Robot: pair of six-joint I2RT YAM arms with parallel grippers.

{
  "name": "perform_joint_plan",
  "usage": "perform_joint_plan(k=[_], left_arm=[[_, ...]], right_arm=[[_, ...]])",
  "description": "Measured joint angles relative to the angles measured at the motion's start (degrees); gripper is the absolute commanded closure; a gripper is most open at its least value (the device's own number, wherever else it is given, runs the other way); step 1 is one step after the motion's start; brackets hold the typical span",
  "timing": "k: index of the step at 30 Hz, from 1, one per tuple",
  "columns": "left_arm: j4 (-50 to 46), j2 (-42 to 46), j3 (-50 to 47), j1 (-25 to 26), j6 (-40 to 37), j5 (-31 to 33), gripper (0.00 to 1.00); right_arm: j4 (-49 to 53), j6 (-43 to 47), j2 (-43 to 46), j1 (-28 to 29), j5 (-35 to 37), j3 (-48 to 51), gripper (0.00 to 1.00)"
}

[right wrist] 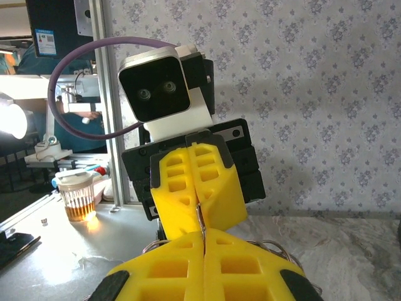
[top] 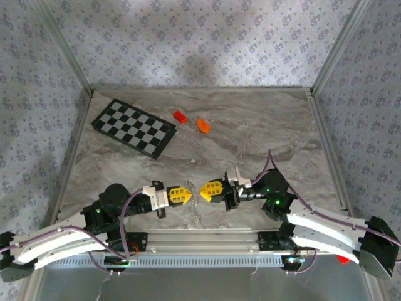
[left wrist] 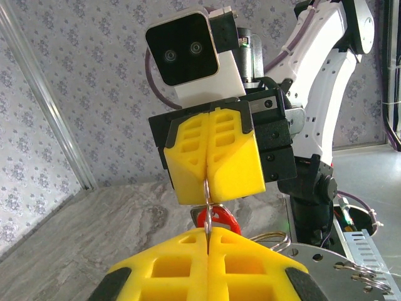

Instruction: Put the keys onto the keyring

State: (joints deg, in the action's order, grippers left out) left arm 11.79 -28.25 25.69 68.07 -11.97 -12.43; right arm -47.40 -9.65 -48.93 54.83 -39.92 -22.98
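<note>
Close to the near edge of the table, the left claw and right claw meet tip to tip. Each is pressed together on the keyring, whose thin wire runs seam to seam, taut for threading, I'd guess. The key sits at that wire, its red head between the tips. Beyond lies open marble, and the checkered board, red brick and orange block sit well clear.

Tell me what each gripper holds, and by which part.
Both the left gripper and right gripper are shut on the keyring, by its thin wire, from opposite sides. The key shows between them.
</note>
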Motion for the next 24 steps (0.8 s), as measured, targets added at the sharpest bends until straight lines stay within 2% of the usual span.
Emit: perform_joint_plan(k=[24], left_arm=[[0.0, 0.1, 0.0, 0.0, 0.2, -0.3, 1.0]], right_arm=[[-0.1, 0.0, -1.0, 0.1, -0.9, -0.1, 1.0]])
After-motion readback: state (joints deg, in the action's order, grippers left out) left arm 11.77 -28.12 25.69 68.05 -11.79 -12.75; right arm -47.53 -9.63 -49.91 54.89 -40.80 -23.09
